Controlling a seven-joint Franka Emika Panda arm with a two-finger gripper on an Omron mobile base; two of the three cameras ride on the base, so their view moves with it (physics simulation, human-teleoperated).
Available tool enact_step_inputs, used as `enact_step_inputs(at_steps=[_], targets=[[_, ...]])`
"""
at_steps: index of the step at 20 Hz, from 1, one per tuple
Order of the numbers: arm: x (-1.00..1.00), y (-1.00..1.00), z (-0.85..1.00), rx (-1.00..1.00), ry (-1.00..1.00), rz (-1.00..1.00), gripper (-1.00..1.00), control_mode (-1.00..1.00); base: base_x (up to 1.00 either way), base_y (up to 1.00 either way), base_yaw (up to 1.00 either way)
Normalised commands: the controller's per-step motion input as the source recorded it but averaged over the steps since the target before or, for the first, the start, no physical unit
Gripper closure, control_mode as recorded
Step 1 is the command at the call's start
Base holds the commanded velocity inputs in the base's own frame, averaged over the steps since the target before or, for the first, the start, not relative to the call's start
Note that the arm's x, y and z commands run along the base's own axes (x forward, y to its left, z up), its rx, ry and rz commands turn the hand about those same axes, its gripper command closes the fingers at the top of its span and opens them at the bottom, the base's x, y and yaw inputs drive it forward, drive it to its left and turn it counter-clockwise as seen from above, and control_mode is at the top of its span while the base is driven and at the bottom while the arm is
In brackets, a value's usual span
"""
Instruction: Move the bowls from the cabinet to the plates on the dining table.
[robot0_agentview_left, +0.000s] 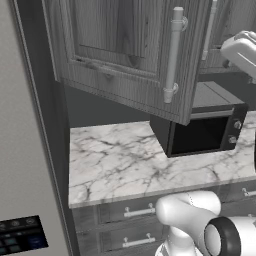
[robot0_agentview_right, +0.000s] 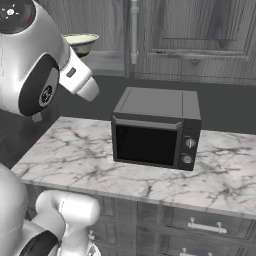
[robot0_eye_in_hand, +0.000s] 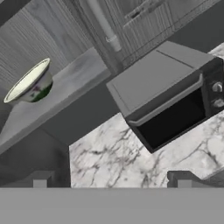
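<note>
Left base view first: I'm looking at the cabinet (robot0_agentview_left: 125, 55) with its door swung wide toward me, the long silver bar handle (robot0_agentview_left: 173, 55) running down its edge. Below it sits the black microwave (robot0_agentview_left: 202, 127) on a white marble counter (robot0_agentview_left: 115, 160), with grey drawers (robot0_agentview_left: 130, 212) under the counter's front edge. A white length of my arm crosses the upper right corner.

Over to the right base view: a bowl (robot0_agentview_right: 81, 42) sits on the cabinet's bottom shelf (robot0_agentview_right: 107, 62), upper left, partly hidden behind my arm. I see its cream rim and the dark band low on its side. The microwave stands on the marble well below and to the right of it, door shut.

Now the hand view, which is rolled, so everything slants. The bowl rests upright on the shelf at the left, nothing touching it. The gripper (robot0_eye_in_hand: 111, 181) shows as two grey fingertips (robot0_eye_in_hand: 39, 179) at the bottom, standing far apart with nothing between them, well short of the bowl. The microwave lies to the right of centre, marble beneath it, and the cabinet's closed door (robot0_eye_in_hand: 153, 17) runs across the top.
</note>
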Motion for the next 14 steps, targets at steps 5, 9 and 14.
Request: enact_step_inputs(at_steps=[5,9,14], targets=[[0.19,0.03,0.0,0.27,0.0,0.05,-1.0,-1.0,0.0,0.0,0.0],[0.28,0.16,0.0,0.25,0.02,0.17,-1.0,-1.0,0.0,0.0,0.0],[0.31,0.22,0.0,0.21,0.05,0.25,-1.0,-1.0,0.0,0.0,0.0]])
